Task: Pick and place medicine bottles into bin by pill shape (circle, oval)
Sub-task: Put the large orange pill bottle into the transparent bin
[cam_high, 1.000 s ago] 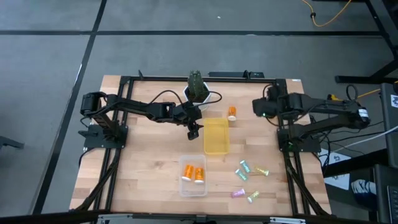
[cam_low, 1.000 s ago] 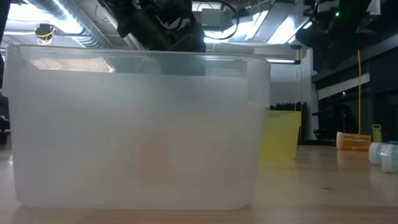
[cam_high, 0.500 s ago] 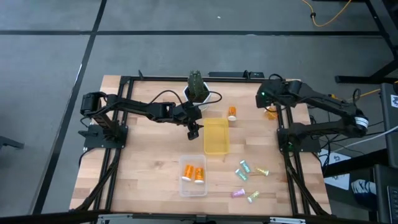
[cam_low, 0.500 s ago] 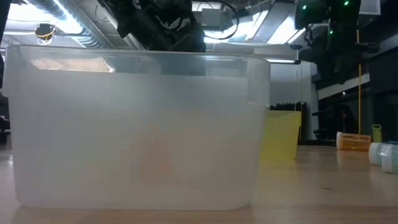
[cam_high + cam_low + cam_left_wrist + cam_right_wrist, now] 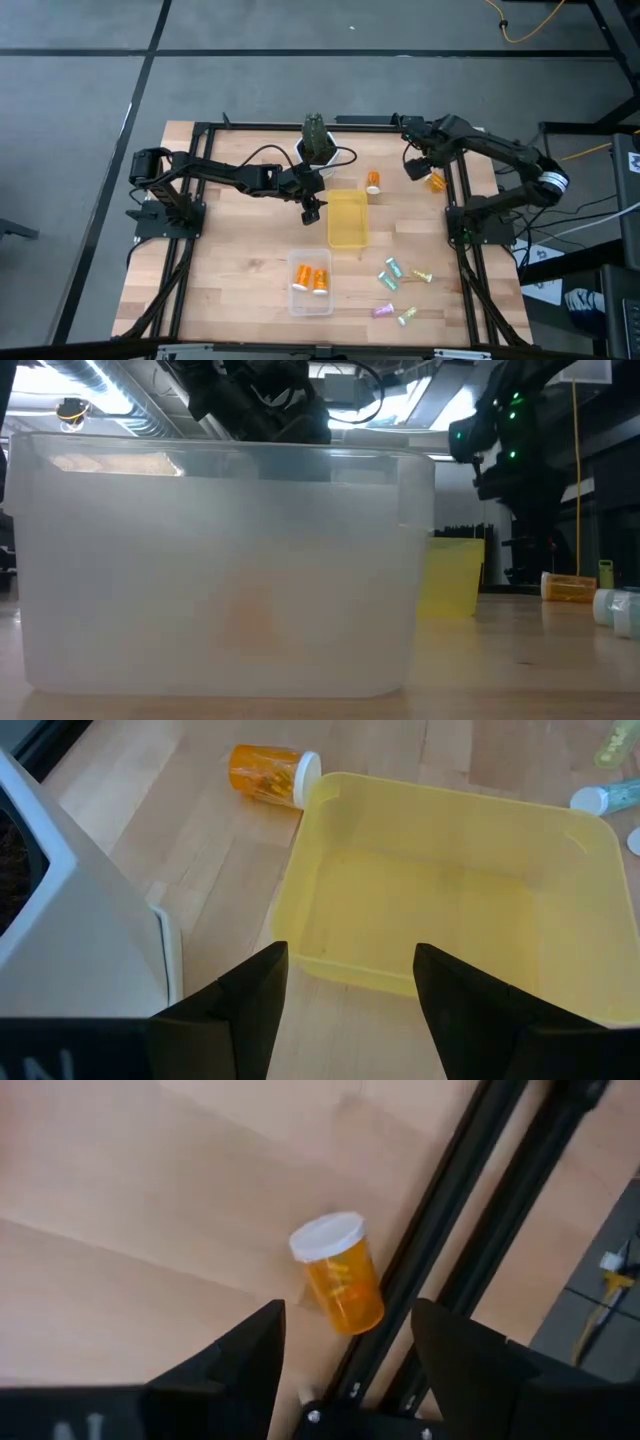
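wooden surface [image 5: 250, 260] is carrying everything: right hand [image 5: 415, 165] is hovering with fingers spread, empty, an orange translucent medicine bottle with white cap [image 5: 340, 1275] lying just ahead of it; left hand [image 5: 345, 995], fingers parted, is hanging beside the yellow plastic bin [image 5: 450, 905].

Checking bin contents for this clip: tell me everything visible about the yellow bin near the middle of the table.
The yellow bin is a small, translucent, plastic-looking rectangular tub with rounded corners and a raised rim. It sits upright on the wooden table, just in front of the white plant pot. It looks empty. An orange bottle with a white cap lies on its side by one corner. The left end effector hovers open just off its near edge, not touching it.
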Motion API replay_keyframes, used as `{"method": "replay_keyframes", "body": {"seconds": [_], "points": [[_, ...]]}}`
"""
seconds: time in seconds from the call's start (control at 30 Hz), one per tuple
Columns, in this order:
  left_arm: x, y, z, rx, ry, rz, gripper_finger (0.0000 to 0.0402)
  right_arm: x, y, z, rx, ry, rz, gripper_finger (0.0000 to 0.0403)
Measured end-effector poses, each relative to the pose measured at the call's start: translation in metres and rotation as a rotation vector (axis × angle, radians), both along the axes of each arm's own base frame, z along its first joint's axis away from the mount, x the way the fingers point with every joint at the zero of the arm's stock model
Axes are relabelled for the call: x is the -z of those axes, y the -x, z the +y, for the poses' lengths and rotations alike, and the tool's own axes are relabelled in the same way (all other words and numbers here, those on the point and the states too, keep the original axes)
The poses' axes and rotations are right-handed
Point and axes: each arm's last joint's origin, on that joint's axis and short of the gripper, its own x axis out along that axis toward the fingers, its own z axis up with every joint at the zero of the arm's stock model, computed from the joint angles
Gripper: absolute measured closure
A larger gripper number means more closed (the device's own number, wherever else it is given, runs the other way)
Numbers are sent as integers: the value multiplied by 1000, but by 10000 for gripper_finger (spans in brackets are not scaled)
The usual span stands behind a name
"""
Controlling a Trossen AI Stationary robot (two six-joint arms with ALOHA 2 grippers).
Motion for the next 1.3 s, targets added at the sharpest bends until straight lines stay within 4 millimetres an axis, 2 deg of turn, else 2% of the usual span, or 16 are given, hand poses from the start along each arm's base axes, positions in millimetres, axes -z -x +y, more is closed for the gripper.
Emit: {"method": "replay_keyframes", "body": {"seconds": [0.17, 0.33, 0.47, 0.6, 0.7, 0.83, 1.0, 1.3], "points": [[0, 0, 0, 0, 0, 0, 190, 15, 2, -15, -29, -91, 56, 183], [0, 0, 0, 0, 0, 0, 190, 24, 2, -22, -113, -216, 25, 183], [0, 0, 0, 0, 0, 0, 190, 35, 7, -23, -146, -292, 19, 183], [0, 0, 0, 0, 1, 0, 190, 53, 22, -17, -116, -353, 72, 183], [0, 0, 0, 0, 0, 0, 190, 67, 32, -14, -99, -323, 150, 183], [0, 0, 0, 0, 0, 0, 190, 83, 34, -11, -148, -305, 123, 183], [0, 0, 0, -1, 1, -1, 190, 84, 31, -16, -171, -252, 109, 183], [0, 0, 0, -3, 3, -1, 190, 87, 14, -29, -206, -165, -144, 183]]}}
